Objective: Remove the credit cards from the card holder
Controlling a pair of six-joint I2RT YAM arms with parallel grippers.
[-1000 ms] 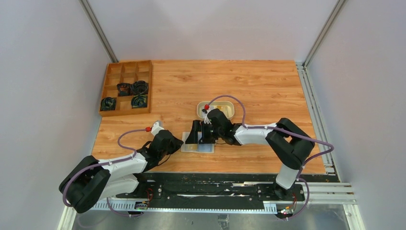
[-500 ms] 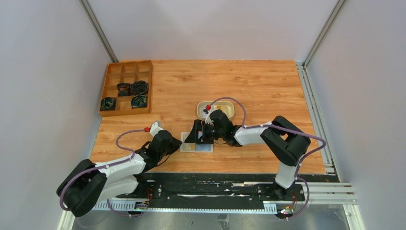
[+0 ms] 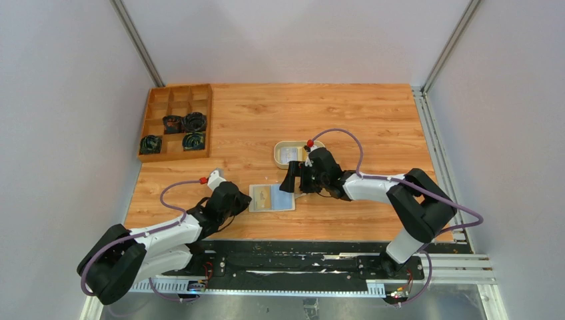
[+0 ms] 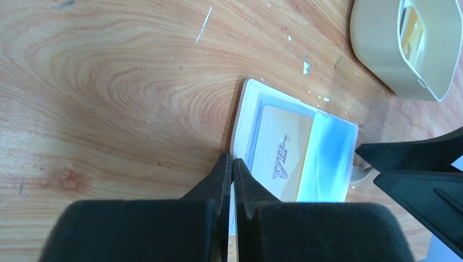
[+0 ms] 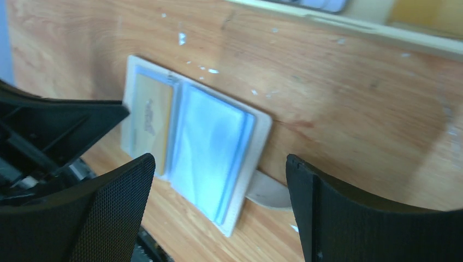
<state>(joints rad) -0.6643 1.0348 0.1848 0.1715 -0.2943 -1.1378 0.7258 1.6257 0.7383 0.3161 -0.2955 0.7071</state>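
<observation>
"Card holder (image 3: 272, 198) first: where does it lie?"

"Open and flat on the table (image 3: 373, 113), close to the front edge, between the two grippers. Pale blue pockets face up. A yellow-orange card (image 4: 284, 153) sits in the left-hand pocket. The snap tab (image 5: 267, 194) projects past the right edge."

"Grippers?"

"Left gripper (image 4: 232, 164): jaws pressed together, tips at the holder's left edge. Whether they bear down on it, I cannot tell. Right gripper (image 3: 293, 180): jaws spread wide, holding nothing, at the holder's right edge by the tab."

"Clearances?"

"The cream tray (image 3: 276, 155) stands just beyond the right gripper, apart from the holder. It contains a whitish card (image 3: 288, 155) and a yellow card (image 4: 412, 33). The wooden divided box (image 3: 174, 120) is well apart, at the far left corner. Bare wood lies open across the far side and to the right."
</observation>
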